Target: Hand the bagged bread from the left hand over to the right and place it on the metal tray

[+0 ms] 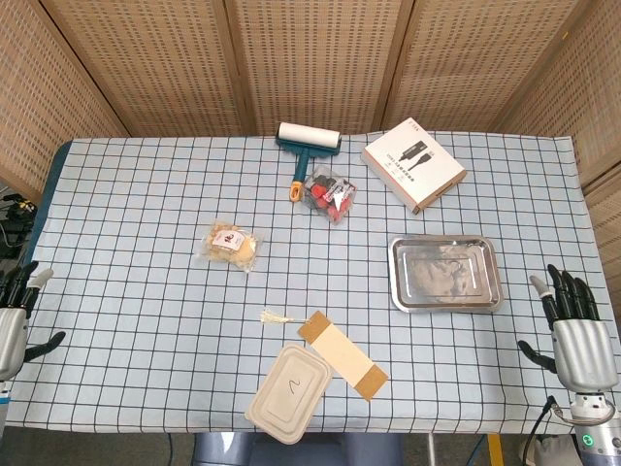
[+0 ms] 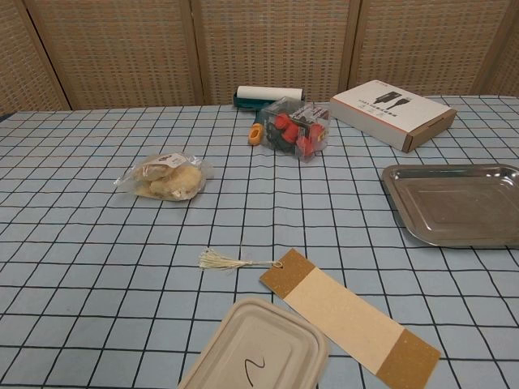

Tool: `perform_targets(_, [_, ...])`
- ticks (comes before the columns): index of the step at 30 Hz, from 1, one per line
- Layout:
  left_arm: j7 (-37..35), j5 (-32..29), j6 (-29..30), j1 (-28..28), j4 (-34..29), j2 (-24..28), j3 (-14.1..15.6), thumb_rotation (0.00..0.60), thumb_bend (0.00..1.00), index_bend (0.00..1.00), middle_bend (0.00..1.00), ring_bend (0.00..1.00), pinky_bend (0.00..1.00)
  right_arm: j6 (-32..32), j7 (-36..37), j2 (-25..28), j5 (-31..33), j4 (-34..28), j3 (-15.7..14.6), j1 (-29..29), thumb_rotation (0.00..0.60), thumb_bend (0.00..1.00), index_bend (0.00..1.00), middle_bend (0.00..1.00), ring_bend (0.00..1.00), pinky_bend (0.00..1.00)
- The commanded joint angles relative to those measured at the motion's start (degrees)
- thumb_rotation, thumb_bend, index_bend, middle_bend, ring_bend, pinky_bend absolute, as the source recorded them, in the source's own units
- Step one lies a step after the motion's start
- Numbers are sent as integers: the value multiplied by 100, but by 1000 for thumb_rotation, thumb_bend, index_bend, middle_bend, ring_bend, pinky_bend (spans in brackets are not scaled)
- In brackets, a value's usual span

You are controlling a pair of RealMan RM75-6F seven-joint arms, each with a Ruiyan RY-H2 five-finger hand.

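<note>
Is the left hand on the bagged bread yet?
Apart. The head view shows the left hand at the table's edge, with open checkered cloth between it and the bagged bread.

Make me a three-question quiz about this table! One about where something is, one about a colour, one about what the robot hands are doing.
1. Where is the bagged bread?
A. on the metal tray
B. on the tablecloth, left of the tray
C. in a robot hand

2. What colour is the lint roller's handle tip?
A. orange
B. purple
C. white

3. What does the metal tray hold?
A. bread
B. a box
C. nothing

Answers: 1 B, it lies on the checked cloth. 2 A, the tip shows orange. 3 C, bare metal; left robot hand and right robot hand wait empty at the table edges.
</note>
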Motion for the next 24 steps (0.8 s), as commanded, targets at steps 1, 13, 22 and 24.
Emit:
perform_targets(1, [54, -45, -13, -14, -58, 52, 24, 600, 65, 0, 0, 0, 0, -41, -2, -5, 30, 0, -2, 4, 600, 85, 77, 0, 0, 83])
perform_targets(13, [503, -356, -303, -290, -180, -93, -223, 600, 65, 0, 0, 0, 0, -393, 216, 85, 227, 26, -11, 87, 600, 85, 76, 0, 0, 83])
perform_targets(22, [1365, -981, -1326, -1285, -582, -62, -847, 600, 65, 0, 0, 0, 0, -504, 448, 142, 378, 74, 67, 130, 600, 86, 81, 0, 0, 84])
perform_targets(24, [1692, -1257, -1818, -1722, -572, -125, -1036, 600, 65, 0, 0, 0, 0, -521, 522, 163, 432, 93, 92, 129, 600, 86, 88, 0, 0, 84])
